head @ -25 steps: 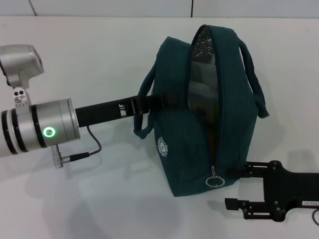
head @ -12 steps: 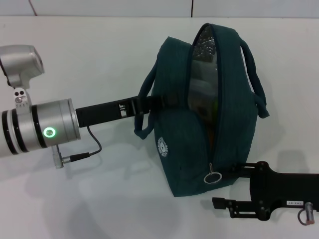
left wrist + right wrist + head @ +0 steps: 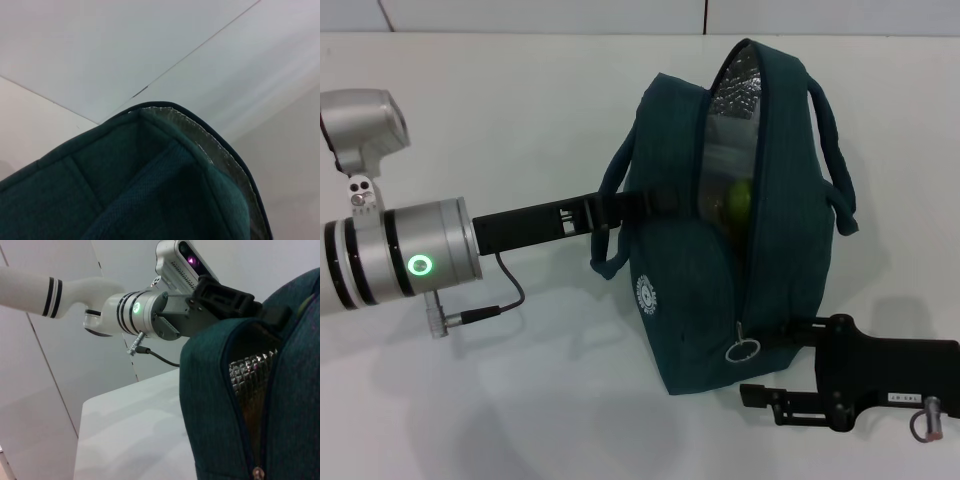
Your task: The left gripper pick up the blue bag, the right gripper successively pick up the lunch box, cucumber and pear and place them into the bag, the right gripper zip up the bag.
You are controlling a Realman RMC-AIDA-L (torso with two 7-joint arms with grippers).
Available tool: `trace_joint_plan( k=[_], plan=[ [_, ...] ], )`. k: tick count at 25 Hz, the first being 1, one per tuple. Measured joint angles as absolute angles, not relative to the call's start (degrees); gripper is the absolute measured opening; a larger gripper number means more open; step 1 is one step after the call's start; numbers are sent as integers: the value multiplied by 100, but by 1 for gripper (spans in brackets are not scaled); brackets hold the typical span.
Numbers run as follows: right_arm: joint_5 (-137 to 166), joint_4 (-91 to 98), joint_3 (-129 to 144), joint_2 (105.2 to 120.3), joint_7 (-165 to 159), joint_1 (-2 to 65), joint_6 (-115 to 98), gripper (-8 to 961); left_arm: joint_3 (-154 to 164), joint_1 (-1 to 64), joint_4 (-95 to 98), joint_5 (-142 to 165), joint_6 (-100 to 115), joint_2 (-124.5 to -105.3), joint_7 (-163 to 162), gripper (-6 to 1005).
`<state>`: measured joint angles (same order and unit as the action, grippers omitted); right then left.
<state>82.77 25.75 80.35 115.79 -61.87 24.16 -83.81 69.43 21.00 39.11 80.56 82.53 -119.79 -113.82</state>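
The blue bag (image 3: 685, 290) stands upright on the white table, its top gaping open and showing silver lining (image 3: 732, 95). Inside, a rounded yellow-green fruit, the pear (image 3: 738, 203), peeks out; the lunch box and cucumber are hidden. My left gripper (image 3: 648, 204) reaches in from the left and is shut on the bag's near side by a loop handle; the right wrist view shows this left gripper (image 3: 223, 299) clamped on the bag (image 3: 220, 405). My right gripper (image 3: 766, 365) is open at the bag's lower end, beside the ring zipper pull (image 3: 743, 351).
The left arm's silver wrist (image 3: 405, 262) with its cable (image 3: 495, 300) lies over the table at the left. The bag's fabric (image 3: 125, 180) fills the lower part of the left wrist view. A wall (image 3: 620, 15) borders the table's far edge.
My right gripper has slid left toward the bag's zipper end. The ring pull has shifted slightly up, and the opening now shows the yellow-green fruit.
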Motion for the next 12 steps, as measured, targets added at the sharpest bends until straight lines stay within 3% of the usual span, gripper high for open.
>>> trace_joint_plan(
  k=[9,12],
  plan=[
    [8063,2564,8204,11591,-6124,2432,-8185,547,6943,2100,3911,8058,8253,-11979,-11382,53],
    [7799,2539,8361,11593,-6115,2433,-8051,430,6941,2100,3911,8057,8253,-11975,-11382,53]
  ],
)
